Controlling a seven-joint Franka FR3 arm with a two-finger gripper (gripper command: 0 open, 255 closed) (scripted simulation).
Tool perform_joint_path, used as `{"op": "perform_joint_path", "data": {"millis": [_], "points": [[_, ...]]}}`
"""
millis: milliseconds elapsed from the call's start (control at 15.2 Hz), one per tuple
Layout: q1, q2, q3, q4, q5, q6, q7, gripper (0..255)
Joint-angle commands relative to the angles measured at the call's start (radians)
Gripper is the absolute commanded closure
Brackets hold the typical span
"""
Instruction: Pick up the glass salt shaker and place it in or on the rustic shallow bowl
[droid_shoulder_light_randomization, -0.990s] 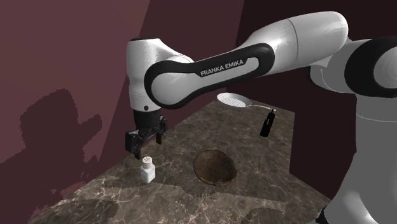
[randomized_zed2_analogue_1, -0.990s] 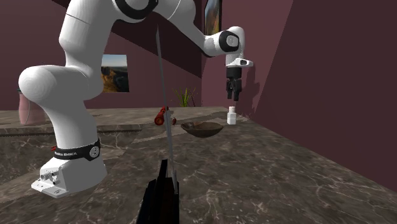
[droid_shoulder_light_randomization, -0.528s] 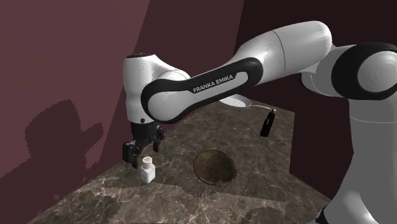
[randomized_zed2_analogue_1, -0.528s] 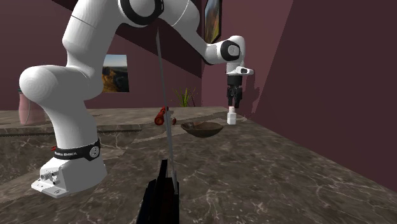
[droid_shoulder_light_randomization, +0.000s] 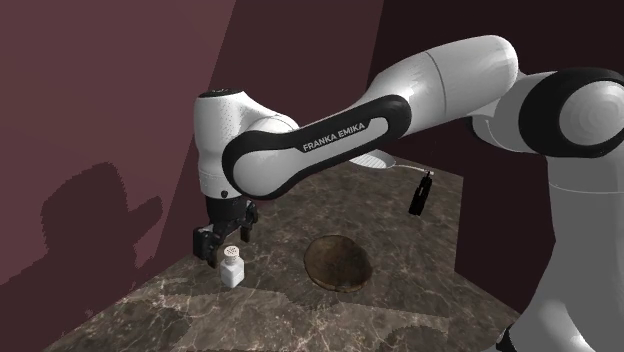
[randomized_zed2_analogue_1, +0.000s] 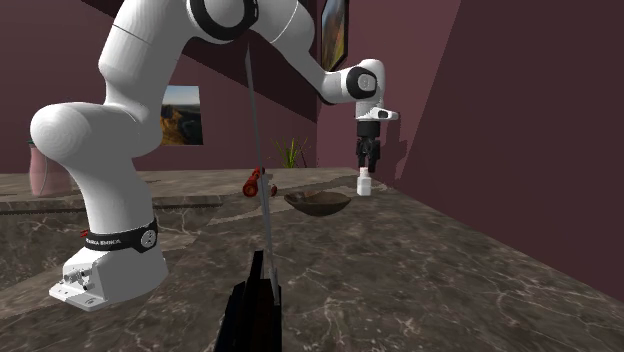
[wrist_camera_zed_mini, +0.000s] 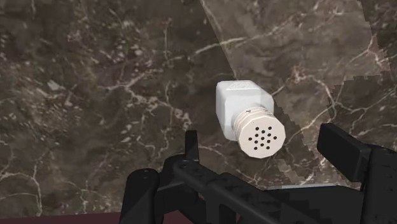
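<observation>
White and upright, the salt shaker (droid_shoulder_light_randomization: 232, 268) stands on the dark marble desk (droid_shoulder_light_randomization: 400, 310), near the shallow brown bowl (droid_shoulder_light_randomization: 338, 262) but not touching it. The end effector (wrist_camera_zed_mini: 267, 149) hovers just over the shaker's perforated cap, its fingers spread wide on either side and touching nothing. The step in hand looks like the approach to the grasp. Next it would need to sink until the fingers flank the shaker's body, then close squarely, since the narrow shaker could tip.

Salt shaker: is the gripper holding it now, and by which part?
Nothing is held. The gripper has its jaws open either side of the salt shaker, touching nothing.
</observation>
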Motion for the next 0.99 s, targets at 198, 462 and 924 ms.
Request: {"op": "perform_joint_path", "data": {"millis": [198,462,924], "points": [[0.0,0.0,0.0,0.0,0.0,0.0,0.0,255],[0.0,0.0,0.0,0.0,0.0,0.0,0.0,255],[-0.002,-0.023,0.007,0.035,0.014,-0.055,-0.008,255]]}}
